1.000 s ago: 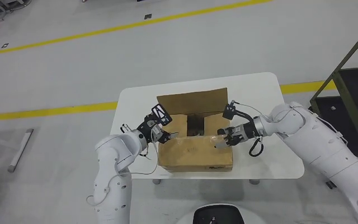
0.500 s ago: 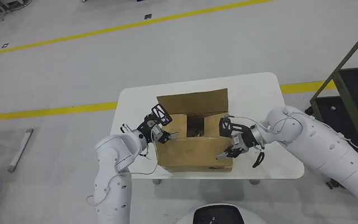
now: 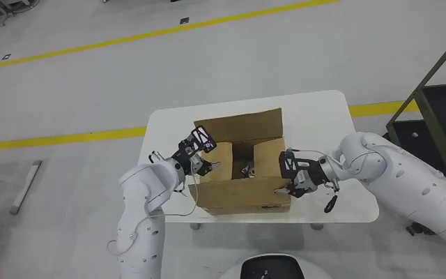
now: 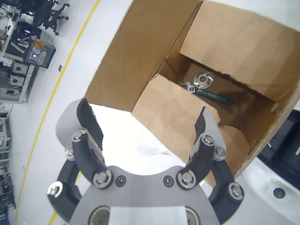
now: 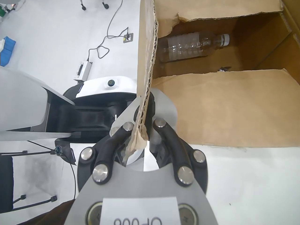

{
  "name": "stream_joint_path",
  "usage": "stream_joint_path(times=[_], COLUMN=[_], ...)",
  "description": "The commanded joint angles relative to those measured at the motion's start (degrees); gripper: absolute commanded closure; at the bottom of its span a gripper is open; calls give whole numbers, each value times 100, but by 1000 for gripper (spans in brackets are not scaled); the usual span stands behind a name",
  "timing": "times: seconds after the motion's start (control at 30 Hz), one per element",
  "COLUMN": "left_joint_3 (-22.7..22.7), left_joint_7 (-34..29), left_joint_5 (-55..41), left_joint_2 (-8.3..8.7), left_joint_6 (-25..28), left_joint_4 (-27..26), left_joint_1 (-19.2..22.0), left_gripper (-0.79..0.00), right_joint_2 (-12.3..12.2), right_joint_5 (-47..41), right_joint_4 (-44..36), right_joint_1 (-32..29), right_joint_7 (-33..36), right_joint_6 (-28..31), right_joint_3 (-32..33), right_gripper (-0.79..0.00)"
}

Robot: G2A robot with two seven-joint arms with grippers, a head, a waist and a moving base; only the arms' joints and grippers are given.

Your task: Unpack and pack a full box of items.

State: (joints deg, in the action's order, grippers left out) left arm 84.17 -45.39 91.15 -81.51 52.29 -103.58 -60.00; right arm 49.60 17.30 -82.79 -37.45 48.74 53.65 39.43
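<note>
We clamp the brown cardboard box flap (image 3: 237, 190) at six o'clock with our right gripper (image 5: 142, 121) to open it; left gripper (image 4: 141, 114) gapes wide.

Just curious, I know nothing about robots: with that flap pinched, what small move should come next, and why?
Probably swing the flap outward and down, away from the box. The right gripper is shut on the flap's edge, the flap stands raised, and the bottle and wrench lie inside, waiting to be unpacked.
</note>
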Motion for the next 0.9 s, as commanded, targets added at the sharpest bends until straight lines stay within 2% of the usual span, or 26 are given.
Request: stream_joint_path(times=[0.0,0.3,0.57,0.6,0.67,0.7,0.73,0.87], left_joint_3=[-42,-245,-471,-503,-521,-528,-530,-568], left_joint_7=[-23,-309,-171,-164,-118,-102,-96,-90], left_joint_5=[-14,-384,-173,-102,-145,-150,-159,-262], left_joint_2=[19,116,300,329,375,399,423,519], left_joint_6=[9,352,491,497,543,559,565,571], left_joint_4=[3,-22,-24,-50,-80,-108,-127,-236], left_joint_1=[4,-69,-169,-171,-193,-201,-212,-249], left_gripper=[-785,-785,-785,-785,-785,-785,-785,-785], right_joint_2=[-18,-86,-127,-131,-139,-144,-150,-207], right_joint_5=[58,183,219,216,184,160,133,-43], right_joint_4=[-66,-241,-347,-355,-364,-364,-370,-290], right_joint_1=[-46,-233,-338,-349,-370,-381,-388,-460], right_joint_7=[-32,-156,-232,-232,-241,-249,-270,-481], right_joint_6=[12,10,-15,-16,-13,-11,-2,84], right_joint_3=[38,190,299,308,327,342,365,581], right_gripper=[0,0,-12,-49,-246,-271,-379,-505])
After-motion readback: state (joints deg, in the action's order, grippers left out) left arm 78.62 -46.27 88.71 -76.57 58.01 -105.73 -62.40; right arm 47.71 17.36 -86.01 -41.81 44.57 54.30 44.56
